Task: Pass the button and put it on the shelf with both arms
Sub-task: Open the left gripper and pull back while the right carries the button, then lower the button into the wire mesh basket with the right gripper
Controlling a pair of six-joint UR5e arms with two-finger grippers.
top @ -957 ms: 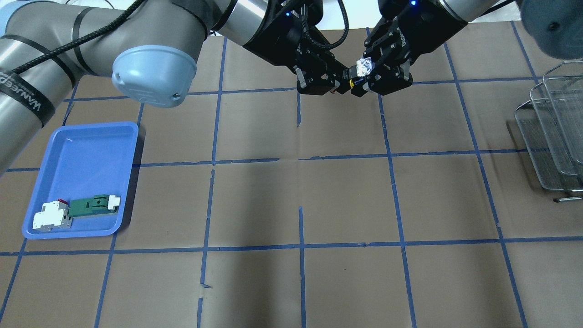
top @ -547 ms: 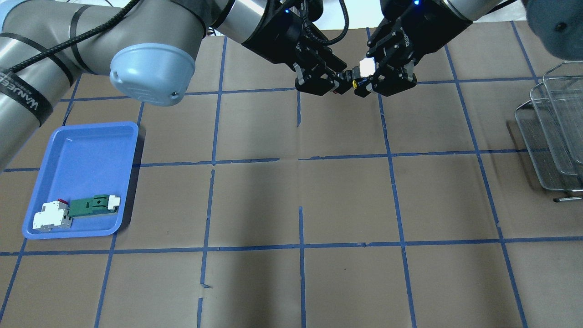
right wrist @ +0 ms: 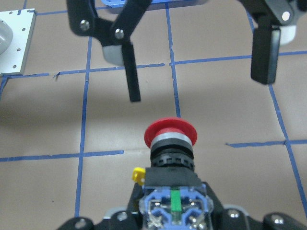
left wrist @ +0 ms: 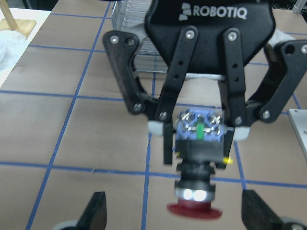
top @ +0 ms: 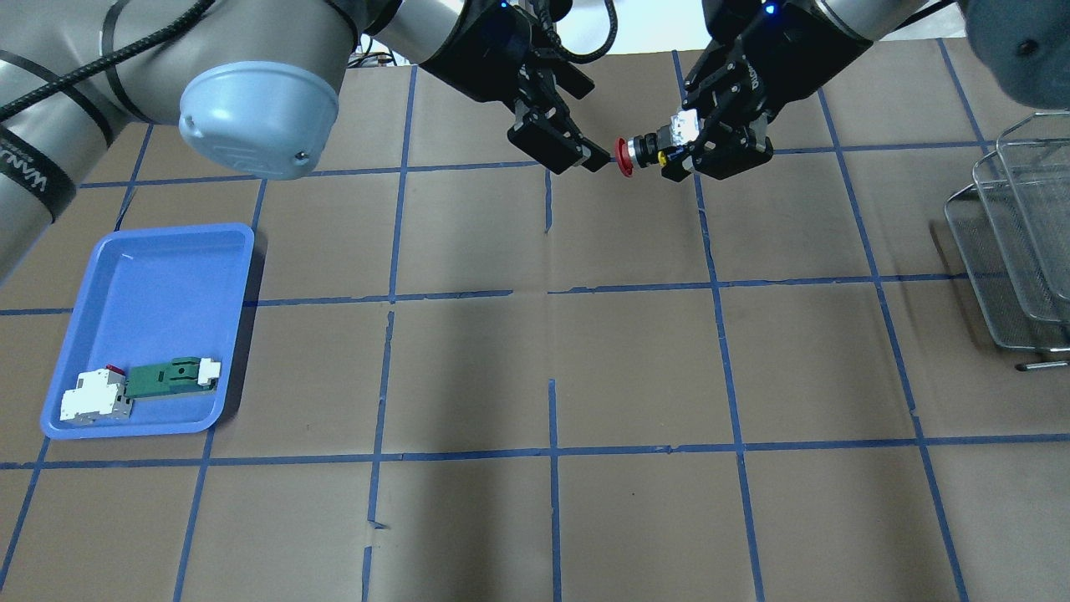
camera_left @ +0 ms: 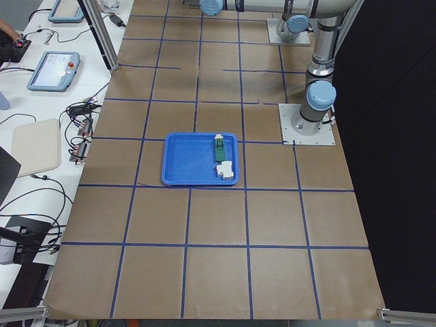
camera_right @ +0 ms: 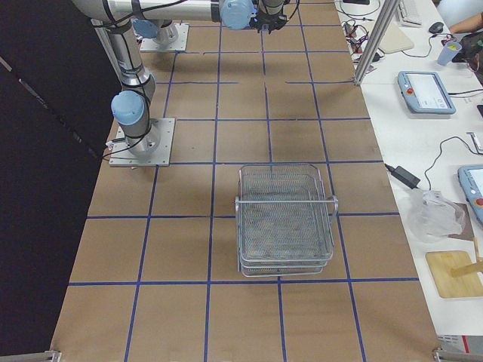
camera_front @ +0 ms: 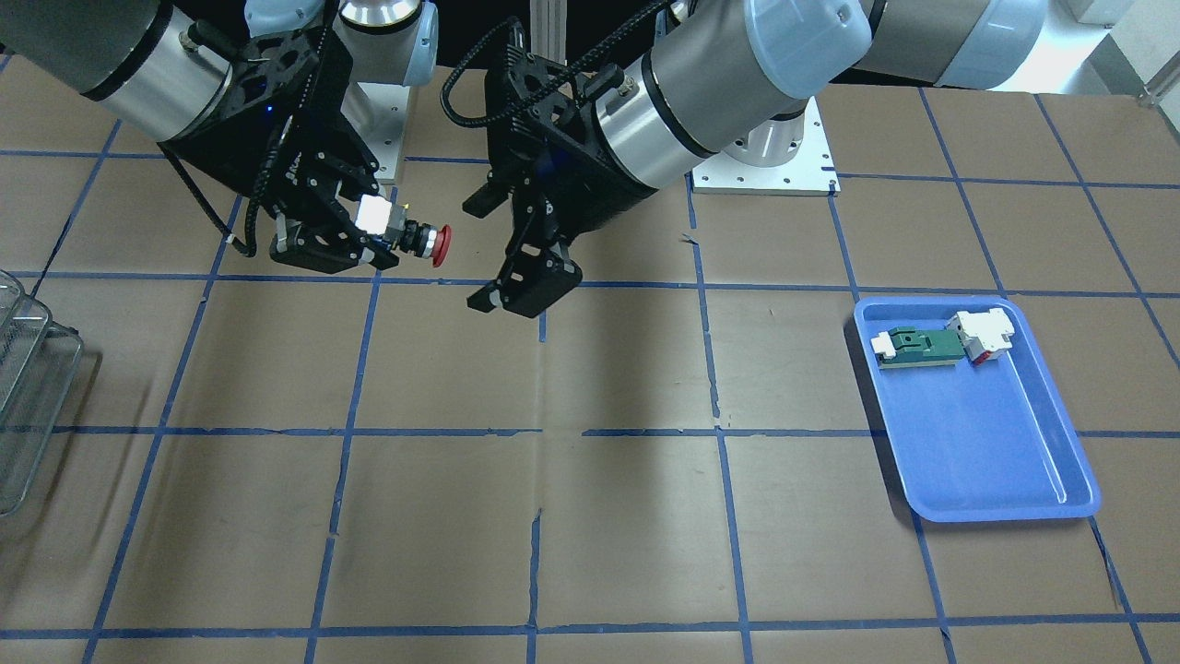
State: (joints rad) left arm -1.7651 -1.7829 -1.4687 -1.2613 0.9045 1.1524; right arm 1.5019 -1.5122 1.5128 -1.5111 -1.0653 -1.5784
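Observation:
The button (top: 648, 151) has a red cap, a black neck and a whitish rear block. It lies level above the table at the far middle. My right gripper (top: 684, 142) is shut on its rear block, with the red cap pointing at the left gripper. It also shows in the front view (camera_front: 419, 240), the left wrist view (left wrist: 196, 177) and the right wrist view (right wrist: 170, 143). My left gripper (top: 589, 125) is open and empty, a little to the left of the cap; its fingers (right wrist: 129, 72) stand wide apart. The wire shelf (top: 1016, 242) stands at the right edge.
A blue tray (top: 150, 276) sits at the left and holds a white-and-red blocky part (top: 92, 397) and a flat green-and-white part (top: 167, 376). The brown table is marked with a grid of blue tape. The shelf also shows in the right side view (camera_right: 285, 219).
My left gripper has opened, let go of the button's cap and drawn back to the left. My right gripper keeps hold of the rear block, and the red cap now shows.

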